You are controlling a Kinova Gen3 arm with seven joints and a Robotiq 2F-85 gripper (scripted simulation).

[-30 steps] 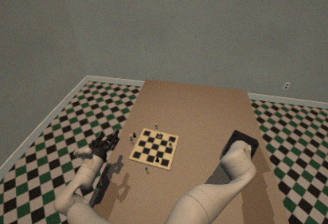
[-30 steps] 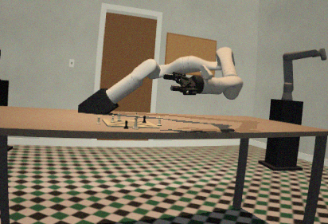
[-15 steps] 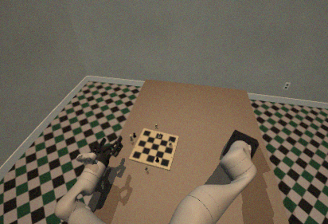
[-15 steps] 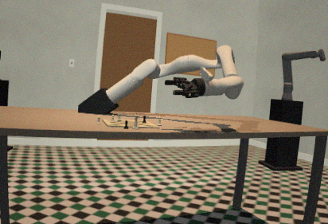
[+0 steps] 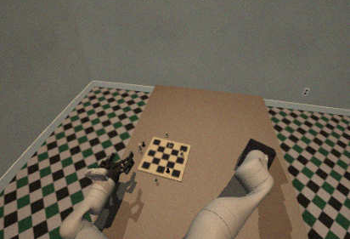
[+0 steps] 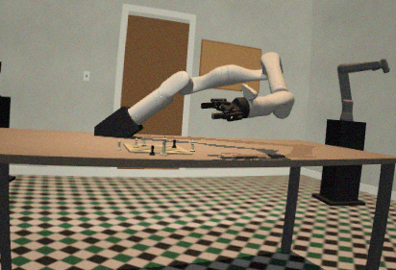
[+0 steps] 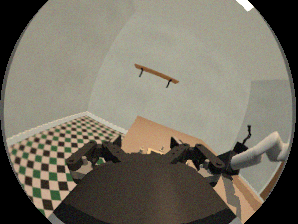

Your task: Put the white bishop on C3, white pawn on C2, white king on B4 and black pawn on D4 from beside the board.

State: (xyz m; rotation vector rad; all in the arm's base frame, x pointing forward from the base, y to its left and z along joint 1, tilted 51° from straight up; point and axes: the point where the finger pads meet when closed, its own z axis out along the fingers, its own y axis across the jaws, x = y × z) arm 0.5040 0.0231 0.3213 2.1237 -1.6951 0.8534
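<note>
The tabletop [image 5: 208, 120] [image 6: 259, 151] looks like smooth, matt wood. The door [image 6: 155, 68] looks like plain wood, the wall [image 5: 170, 39] [image 6: 58, 30] [image 7: 200, 110] like matt paint, and the arm [image 5: 214, 219] [image 6: 159, 98] [image 7: 257, 154] like smooth plastic.

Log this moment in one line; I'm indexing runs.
gripper: open, empty | chessboard: three pieces on it, four beside | task: unfinished

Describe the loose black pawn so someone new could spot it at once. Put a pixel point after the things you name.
On the brown table [image 5: 204, 111] [image 6: 72, 144] [image 7: 161, 131], find the checkered board [image 5: 187, 157] [image 6: 139, 150] [image 7: 156, 152]. In the top view, the black pawn [image 5: 143, 144] [image 6: 152, 151] stands just off its left edge, towards the upper corner. It is the only dark piece off the board, close beside a taller white piece [image 5: 140, 148] [image 6: 163, 148].
</note>
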